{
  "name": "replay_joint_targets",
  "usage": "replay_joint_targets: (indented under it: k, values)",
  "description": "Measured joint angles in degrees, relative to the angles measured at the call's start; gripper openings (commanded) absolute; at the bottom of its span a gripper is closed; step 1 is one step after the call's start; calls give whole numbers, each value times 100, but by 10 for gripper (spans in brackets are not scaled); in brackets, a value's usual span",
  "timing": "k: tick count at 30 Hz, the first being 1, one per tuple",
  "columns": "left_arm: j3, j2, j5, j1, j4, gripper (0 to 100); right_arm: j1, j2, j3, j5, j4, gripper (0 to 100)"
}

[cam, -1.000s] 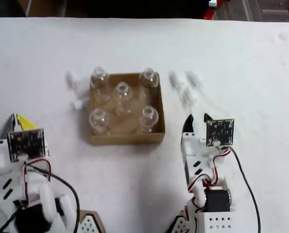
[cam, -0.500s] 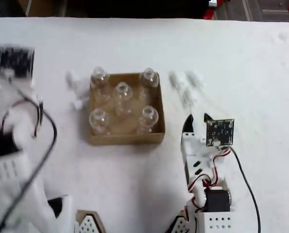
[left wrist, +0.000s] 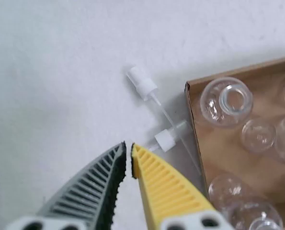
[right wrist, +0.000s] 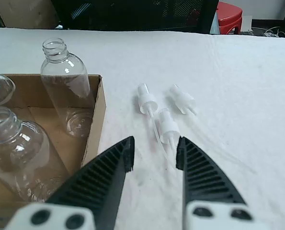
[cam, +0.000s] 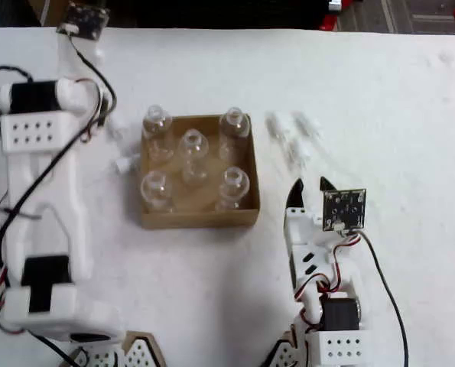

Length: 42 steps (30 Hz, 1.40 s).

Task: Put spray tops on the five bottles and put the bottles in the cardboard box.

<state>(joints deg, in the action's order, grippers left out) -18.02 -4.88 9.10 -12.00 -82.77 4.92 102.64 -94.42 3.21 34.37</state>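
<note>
The cardboard box [cam: 199, 218] stands mid-table with several clear, uncapped bottles [cam: 193, 142] upright inside. Two white spray tops [left wrist: 142, 84] [left wrist: 165, 139] lie on the table just off the box's corner [left wrist: 189, 96]. My left gripper [left wrist: 128, 149] hovers over them, its grey and yellow fingers shut with nothing between. On the box's other side lie three more spray tops [right wrist: 146, 101] [right wrist: 182, 101] [right wrist: 168, 125]. My right gripper [right wrist: 154, 146] [cam: 310, 187] stands open a little short of them, beside the box wall [right wrist: 96, 117] and a tall bottle [right wrist: 65, 81].
The left arm's white body [cam: 40, 176] stretches along the table's left side, close to the box. The right arm's base [cam: 330, 321] sits at the near edge. A dark chair and a red stool [right wrist: 228, 14] stand beyond the far table edge.
The left arm has swung up from the near left corner and stretched out toward the far left, past the box. The right arm, box and bottles have not moved.
</note>
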Motion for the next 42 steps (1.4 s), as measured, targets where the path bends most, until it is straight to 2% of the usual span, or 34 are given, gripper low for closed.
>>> replay_joint_targets:
  k: [3, 13, 19, 24, 33, 42]
  values:
    - [-563, -738, -738, 0, 158, 24, 0, 0, -9, 0, 0, 127]
    - [-2673, -3385, -2444, 0, 440, 29, 0, 0, -9, 0, 0, 127]
    - [-3648, -4527, -2840, 0, 440, 135, 0, 0, -9, 0, 0, 127]
    - [-4396, -5354, -3508, -97, 475, 135, 0, 0, -9, 18, 0, 127]
    - [-5688, -6470, -3719, -237, 484, 139, 0, 0, -9, 26, 0, 127]
    - [-5916, -6857, -3719, -264, 404, 139, 0, 0, -9, 35, -35, 127]
